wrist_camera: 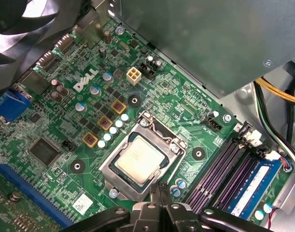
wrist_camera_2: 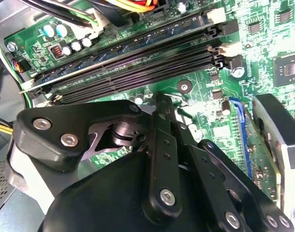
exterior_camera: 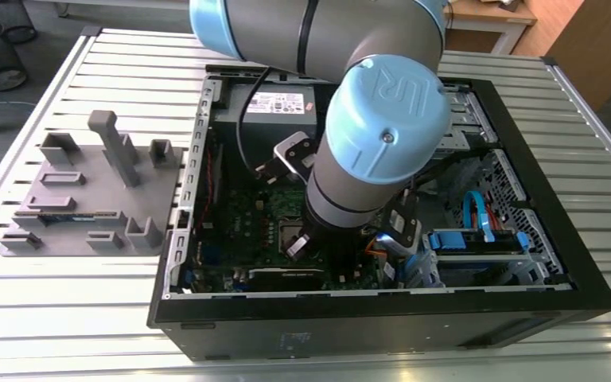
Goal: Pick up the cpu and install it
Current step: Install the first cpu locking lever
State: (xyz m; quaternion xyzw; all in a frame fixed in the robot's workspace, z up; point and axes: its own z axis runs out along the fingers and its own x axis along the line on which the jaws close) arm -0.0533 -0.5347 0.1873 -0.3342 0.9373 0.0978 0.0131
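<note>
Claw [wrist_camera: 159, 187] closed tight with nothing in its grip, tip just beside the socket frame [wrist_camera: 162, 131] on the green motherboard [wrist_camera: 152, 92]. CPU [wrist_camera: 137, 157] lies flat inside that frame. Exterior view: arm [exterior_camera: 375, 135] reaches into the open case [exterior_camera: 391, 322] on the counter [exterior_camera: 72, 318].

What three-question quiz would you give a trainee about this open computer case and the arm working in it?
1. True or false: the cpu sits inside the socket frame on the motherboard.
2. What stands on the table at the exterior view's left of the computer case? A) a grey fixture block B) a keyboard C) a monitor
3. Short answer: in the first wrist view, is the end effector nearer the socket frame or the blue connector?

Key: 1 true; 2 A; 3 socket frame.
</note>
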